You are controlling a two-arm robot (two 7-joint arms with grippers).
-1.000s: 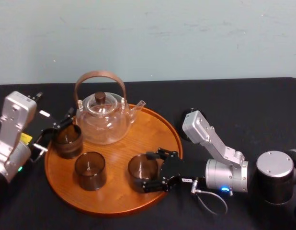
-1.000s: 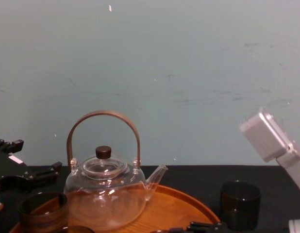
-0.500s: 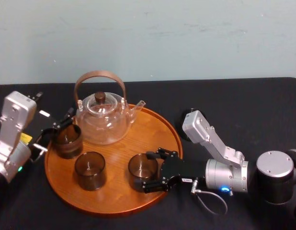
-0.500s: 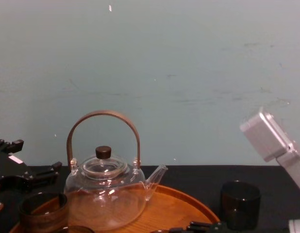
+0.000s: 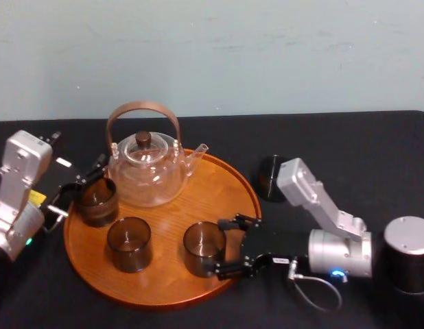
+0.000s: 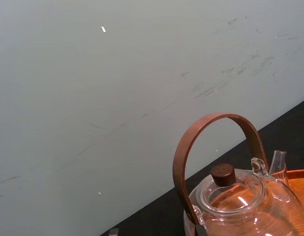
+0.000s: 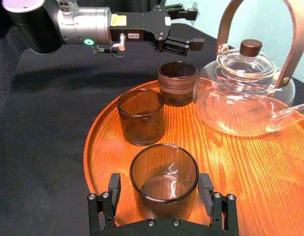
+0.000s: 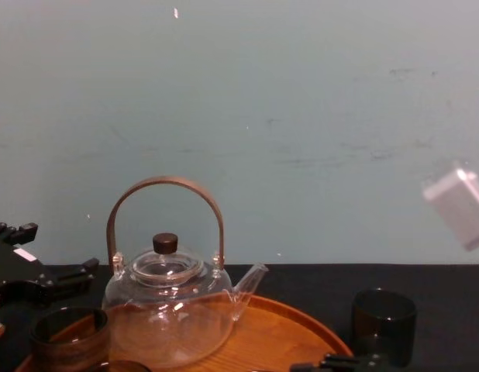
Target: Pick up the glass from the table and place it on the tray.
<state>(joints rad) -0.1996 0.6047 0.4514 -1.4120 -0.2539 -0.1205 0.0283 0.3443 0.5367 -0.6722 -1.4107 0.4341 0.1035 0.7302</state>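
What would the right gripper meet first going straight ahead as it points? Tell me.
The glass on the tray, standing between the open fingers of the right gripper; it looks like the first contact, though depth is uncertain.

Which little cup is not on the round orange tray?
The dark glass standing alone on the black table, right of the tray. The other three glasses sit on the tray.

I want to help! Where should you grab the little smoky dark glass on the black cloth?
Grip the small smoky dark glass tumbler around its straight sides, probably from the right gripper's side: it stands upright, handleless, and the round orange-brown wooden tray crowds its left.
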